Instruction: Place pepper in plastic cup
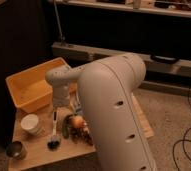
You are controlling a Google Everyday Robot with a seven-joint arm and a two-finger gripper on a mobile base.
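One pepper (65,128) is what I am after, and it lies flat on the wooden table (39,154), a slim dark green shape between the white-handled brush (54,126) on one side and the round orange fruit (77,121) on the other. Lying down like that, squeezed between neighbours, it offers me only its narrow top side, which I judge is why my arm reaches over from above and not from the side.

My gripper (62,108) hangs over the middle of the table, just in front of the yellow bin (19,82), pointing down, its fingers spread wide and holding nothing. The pepper sits just below it and a little toward the near edge, close but not touched.

I cannot make out the plastic cup; my own bulky arm covers much of the table's right half, so it may stand behind it. A wider white cup (30,122) and a dark metal bowl (15,149) stand at the left, well apart from the pepper. The grasp is not yet made.
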